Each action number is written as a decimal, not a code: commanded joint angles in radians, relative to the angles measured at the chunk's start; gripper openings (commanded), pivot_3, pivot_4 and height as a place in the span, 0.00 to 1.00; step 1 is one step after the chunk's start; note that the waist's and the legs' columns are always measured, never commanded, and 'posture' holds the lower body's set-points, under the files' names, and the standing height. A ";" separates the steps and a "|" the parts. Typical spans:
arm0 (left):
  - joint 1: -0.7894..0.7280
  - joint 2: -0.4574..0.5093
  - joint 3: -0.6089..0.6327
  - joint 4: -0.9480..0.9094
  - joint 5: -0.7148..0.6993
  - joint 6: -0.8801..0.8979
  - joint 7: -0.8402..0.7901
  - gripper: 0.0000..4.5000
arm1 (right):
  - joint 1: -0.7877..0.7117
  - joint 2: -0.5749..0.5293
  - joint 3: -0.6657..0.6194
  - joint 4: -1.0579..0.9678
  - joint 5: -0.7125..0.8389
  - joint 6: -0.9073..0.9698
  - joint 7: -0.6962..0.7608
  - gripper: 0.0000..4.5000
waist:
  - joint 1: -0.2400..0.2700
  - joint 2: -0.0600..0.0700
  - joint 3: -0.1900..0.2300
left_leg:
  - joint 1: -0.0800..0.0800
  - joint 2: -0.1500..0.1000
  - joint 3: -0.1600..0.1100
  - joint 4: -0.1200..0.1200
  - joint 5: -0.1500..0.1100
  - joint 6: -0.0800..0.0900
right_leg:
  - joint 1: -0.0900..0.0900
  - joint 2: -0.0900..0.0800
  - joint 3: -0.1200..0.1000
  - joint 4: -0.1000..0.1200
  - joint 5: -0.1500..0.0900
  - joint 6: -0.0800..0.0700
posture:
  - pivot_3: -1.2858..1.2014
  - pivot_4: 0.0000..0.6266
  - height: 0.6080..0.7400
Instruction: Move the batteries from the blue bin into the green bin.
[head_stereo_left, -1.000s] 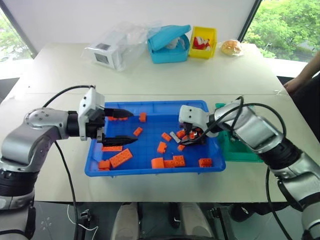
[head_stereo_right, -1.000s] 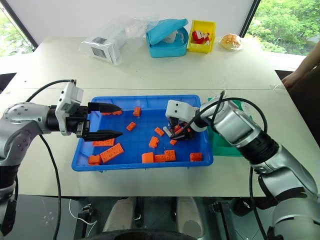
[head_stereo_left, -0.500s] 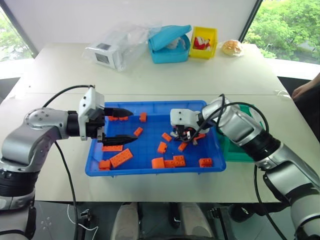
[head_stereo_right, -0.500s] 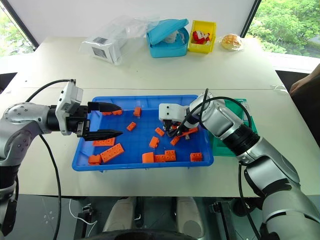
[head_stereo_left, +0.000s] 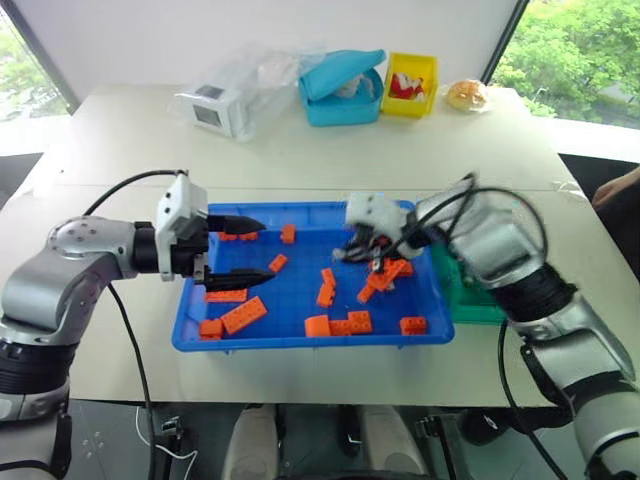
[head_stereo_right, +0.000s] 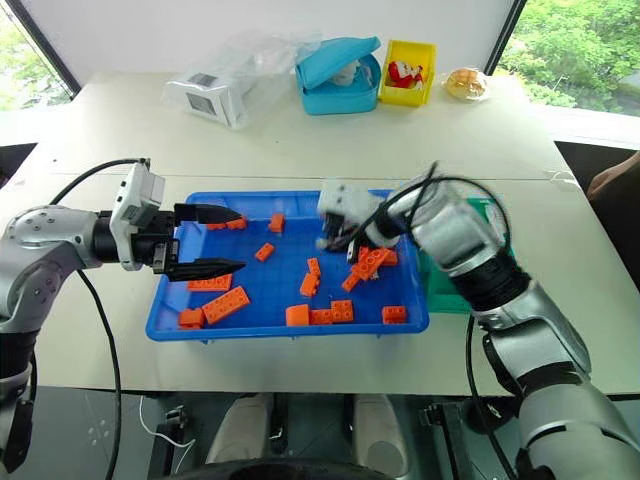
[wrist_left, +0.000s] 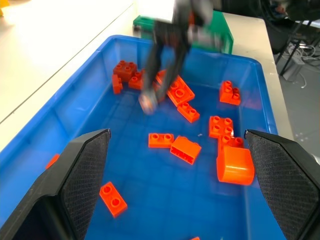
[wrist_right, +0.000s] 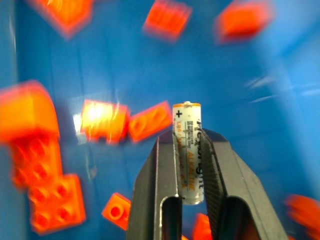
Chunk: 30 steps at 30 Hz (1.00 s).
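Observation:
The blue bin (head_stereo_left: 300, 345) lies at the table's front, scattered with orange toy bricks (head_stereo_left: 240, 316). My right gripper (wrist_right: 188, 137) hangs above the bin's right part and is shut on one of the batteries (wrist_right: 188, 150), a silver-white cylinder standing upright between the fingers. The left wrist view shows this gripper (wrist_left: 165, 60) lifted over the bricks, with the battery's end (wrist_left: 146, 102) below it. The green bin (head_stereo_left: 470, 300) sits against the blue bin's right side, partly hidden by my right arm. My left gripper (head_stereo_left: 250, 250) hovers open over the bin's left part, empty.
At the table's far side stand a light-blue lidded box (head_stereo_left: 340, 85), a yellow bin (head_stereo_left: 410, 85), a bagged white box (head_stereo_left: 225, 100) and a bun (head_stereo_left: 465, 95). A person's hand (head_stereo_left: 620, 185) shows at the right edge.
My right gripper closed on a battery among the bricks and rose with it above the bin floor. The left arm stayed still.

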 joint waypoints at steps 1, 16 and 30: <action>-0.008 -0.009 -0.007 -0.024 -0.010 -0.006 -0.009 1.00 | -0.013 -0.094 -0.188 -0.077 0.092 0.173 -0.026 0.01 | 0.005 0.000 0.000 | 0.000 0.000 0.000 0.000 0.000 0.000 | 0.000 0.000 0.000 0.000 0.000 0.000 | 0.52 0.24 0.97; -0.100 -0.068 -0.078 0.053 0.028 -0.034 -0.058 1.00 | 0.334 -0.439 -0.350 -0.045 0.130 0.015 -0.112 0.79 | -0.018 0.000 0.000 | 0.003 0.000 0.001 -0.001 0.000 0.000 | 0.000 0.002 0.003 0.000 0.000 0.000 | 0.52 0.24 0.97; -0.068 -0.052 -0.053 0.018 0.022 -0.019 -0.056 1.00 | 0.237 -0.132 -0.533 -0.084 0.808 0.534 -0.616 0.79 | -0.007 0.000 0.000 | 0.001 0.000 0.000 0.000 0.000 0.000 | 0.001 0.000 0.002 -0.001 0.000 0.000 | 0.52 0.24 0.97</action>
